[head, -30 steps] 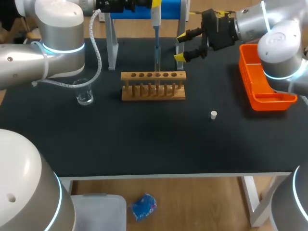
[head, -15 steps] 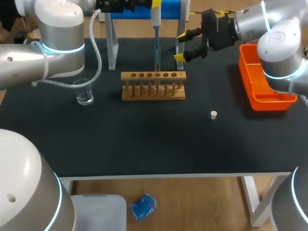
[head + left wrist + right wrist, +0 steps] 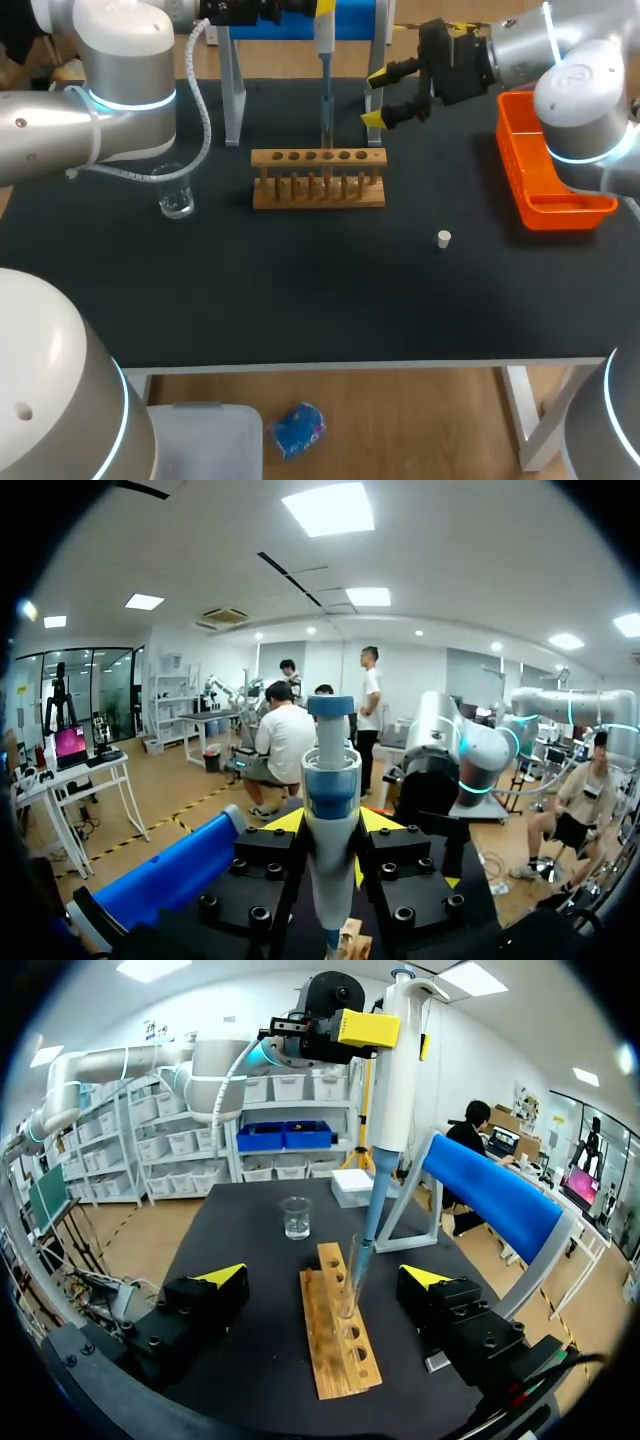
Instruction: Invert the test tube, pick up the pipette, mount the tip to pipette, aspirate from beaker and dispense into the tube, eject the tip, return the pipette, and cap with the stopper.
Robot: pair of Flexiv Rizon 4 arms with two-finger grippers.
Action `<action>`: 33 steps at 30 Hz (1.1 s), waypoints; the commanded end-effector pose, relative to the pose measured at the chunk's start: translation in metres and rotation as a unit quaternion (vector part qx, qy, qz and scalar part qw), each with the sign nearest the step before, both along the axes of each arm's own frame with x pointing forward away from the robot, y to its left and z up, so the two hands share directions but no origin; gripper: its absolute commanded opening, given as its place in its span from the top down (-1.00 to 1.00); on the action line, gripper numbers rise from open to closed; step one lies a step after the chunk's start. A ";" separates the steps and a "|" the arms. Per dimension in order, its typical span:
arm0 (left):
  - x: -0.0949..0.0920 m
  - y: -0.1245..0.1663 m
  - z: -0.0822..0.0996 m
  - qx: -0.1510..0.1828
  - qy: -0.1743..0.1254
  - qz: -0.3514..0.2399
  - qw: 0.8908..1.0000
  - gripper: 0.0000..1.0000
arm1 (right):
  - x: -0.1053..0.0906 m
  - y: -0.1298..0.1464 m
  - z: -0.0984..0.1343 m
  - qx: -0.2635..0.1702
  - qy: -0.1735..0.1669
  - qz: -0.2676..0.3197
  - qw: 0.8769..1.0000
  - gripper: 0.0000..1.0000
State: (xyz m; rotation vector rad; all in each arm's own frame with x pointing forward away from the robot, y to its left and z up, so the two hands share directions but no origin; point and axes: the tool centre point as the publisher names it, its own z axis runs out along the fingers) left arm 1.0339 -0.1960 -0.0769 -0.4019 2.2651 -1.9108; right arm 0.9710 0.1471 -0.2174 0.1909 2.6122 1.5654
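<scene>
Over the wooden rack [image 3: 318, 190], the left gripper [image 3: 331, 828] is clamped on the pipette [image 3: 325, 40]. The pipette hangs upright, its tip lowered into the test tube [image 3: 326, 135] that stands in a hole near the rack's middle. This looks like the dispensing step. To do it well, the pipette should stay vertical with the tip inside the tube's mouth and off the glass, the liquid should be released slowly, and the lift should go straight up so the tube is not dragged along. The right gripper [image 3: 376, 98] hovers just past the rack's far right end, fingers spread wide and holding nothing, with rack and tube ahead of it, apart. The white stopper [image 3: 444, 238] lies on the table, well apart from both grippers; the beaker [image 3: 175, 190] stands left of the rack
</scene>
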 end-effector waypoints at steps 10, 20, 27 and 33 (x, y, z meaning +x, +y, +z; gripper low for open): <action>-0.002 0.001 0.004 0.004 -0.008 0.002 1.000 1.00 | 0.000 0.000 0.000 0.000 0.000 0.000 1.000 -1.00; -0.006 0.001 0.010 0.007 -0.012 0.005 1.000 1.00 | 0.000 0.000 0.000 0.000 0.000 0.000 1.000 -1.00; -0.007 0.001 0.015 0.009 -0.017 0.006 1.000 1.00 | 0.000 0.000 0.000 0.000 0.000 0.000 1.000 -1.00; -0.008 0.002 0.020 0.012 -0.032 0.011 0.999 1.00 | 0.000 0.000 0.000 0.000 0.000 0.000 1.000 -1.00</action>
